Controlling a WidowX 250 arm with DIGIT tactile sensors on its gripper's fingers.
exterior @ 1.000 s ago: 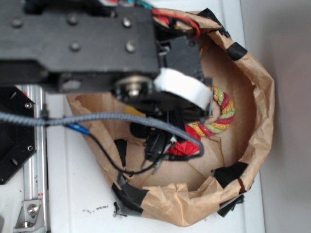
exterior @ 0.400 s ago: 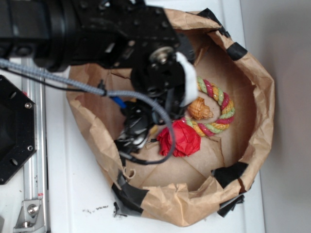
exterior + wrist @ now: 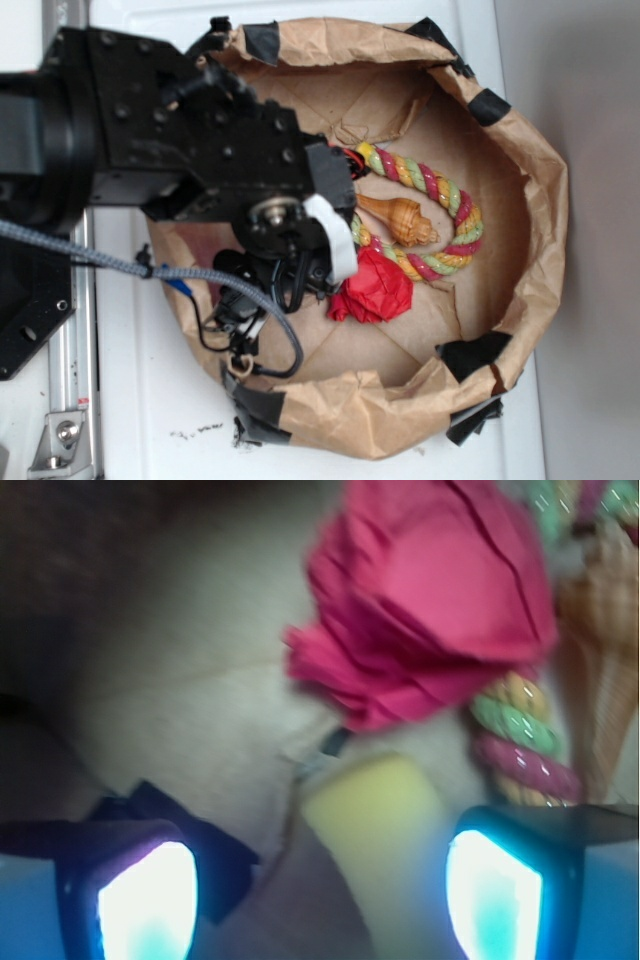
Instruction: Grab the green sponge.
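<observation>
The green sponge (image 3: pixel 375 825), in fact a pale yellow foam block, lies on the brown paper floor between the two fingers of the gripper (image 3: pixel 320 900) in the wrist view, nearer the right-hand pad than the left and touching neither. The jaws stand wide, with bare paper showing on both sides of the foam; they hold nothing. The pads (image 3: pixel 148 900) glow bright white and blue at the bottom corners of that view. A strip of black tape (image 3: pixel 190 830) lies on the paper just beside the left pad.

Just beyond the sponge sits the red cloth lump (image 3: pixel 430 590), crumpled and folded, its lower edge close to the sponge's far end. To the right of the cloth runs the twisted rope (image 3: pixel 525 740) of red, green and yellow, and beside that a tan ridged seashell, blurred here.

In the exterior view the sponge is hidden under the black arm (image 3: pixel 200 150). The gripper (image 3: pixel 285 285) hangs low inside the brown paper bag (image 3: pixel 540 200), at the left of its floor, with the cloth (image 3: pixel 372 290) just to its right. The rope (image 3: pixel 440 215) curves around the seashell. The bag stands on a white table (image 3: pixel 130 400).
</observation>
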